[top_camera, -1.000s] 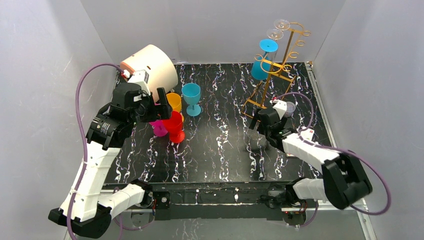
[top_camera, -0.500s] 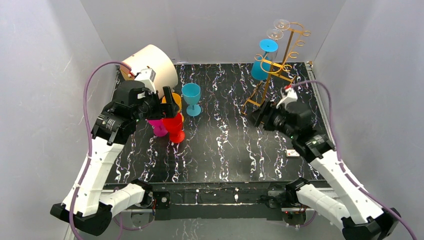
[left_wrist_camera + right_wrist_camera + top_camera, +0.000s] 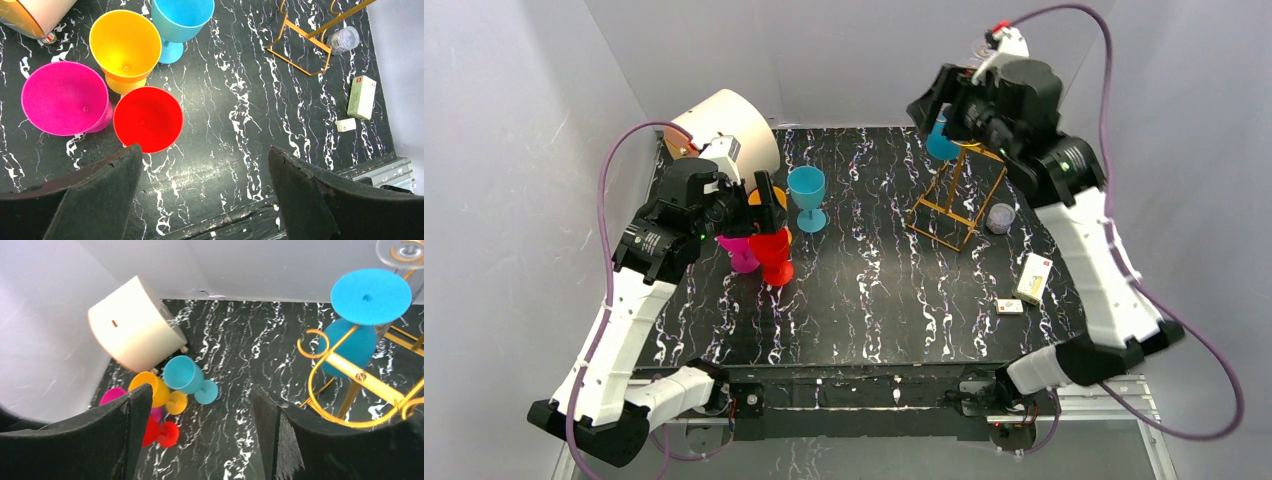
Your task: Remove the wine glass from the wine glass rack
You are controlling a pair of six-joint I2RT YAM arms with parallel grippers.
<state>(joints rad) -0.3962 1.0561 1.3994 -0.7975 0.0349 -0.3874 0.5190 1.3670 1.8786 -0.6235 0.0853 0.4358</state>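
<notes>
Evidently the right gripper (image 3: 201, 395) hovered open and empty beside the wine glass rack (image 3: 350, 367), where the blue wine glass (image 3: 369, 296) hung upside down. Approach, I judged; next, closing on its stem and sliding it off the hook.

I count 4 goblets standing upright: 1 magenta goblet (image 3: 65, 97), 1 orange goblet (image 3: 125, 45), 1 red goblet (image 3: 147, 119) and 1 teal goblet (image 3: 182, 15). On the 1 gold rack (image 3: 358, 374) I see 1 blue wine glass (image 3: 367, 297) and 2 clear glasses (image 3: 387, 252). Then there are 1 cream drum (image 3: 132, 322), 1 small jar (image 3: 345, 39), 1 box (image 3: 362, 96) and 1 white block (image 3: 346, 125).
</notes>
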